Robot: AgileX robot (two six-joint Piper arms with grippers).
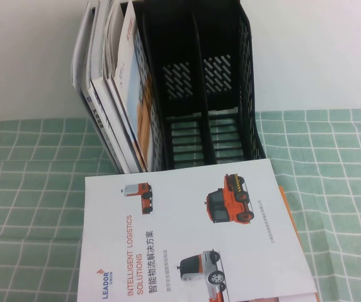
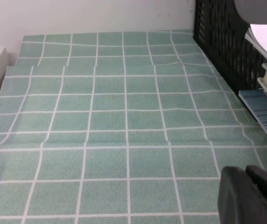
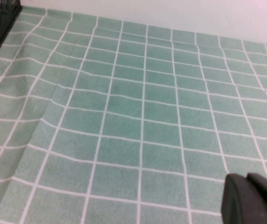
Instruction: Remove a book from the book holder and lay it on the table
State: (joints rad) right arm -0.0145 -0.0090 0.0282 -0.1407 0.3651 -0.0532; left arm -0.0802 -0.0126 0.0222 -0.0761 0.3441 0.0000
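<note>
Book holder (image 1: pixel 196 88) upright, left end effector (image 2: pixel 252 196), right end effector (image 3: pixel 254 198).

Tabletop (image 1: pixel 331 189): mint-green cloth, white grid, matt, fine-grained weave; slight wrinkles and ripples seen from both wrist cameras.
Book holder (image 1: pixel 215 82): black plastic, moulded mesh walls and slotted vents, dull sheen.
White brochure (image 1: pixel 193 239): coated paper, smooth, faintly glossy, flat.
Upright brochures (image 1: pixel 120 82) in the holder's left compartment: thin paper, smooth covers.
Left tool (image 2: pixel 254 196), right tool (image 3: pixel 254 200): black, matt, smooth, plastic-looking.
</note>
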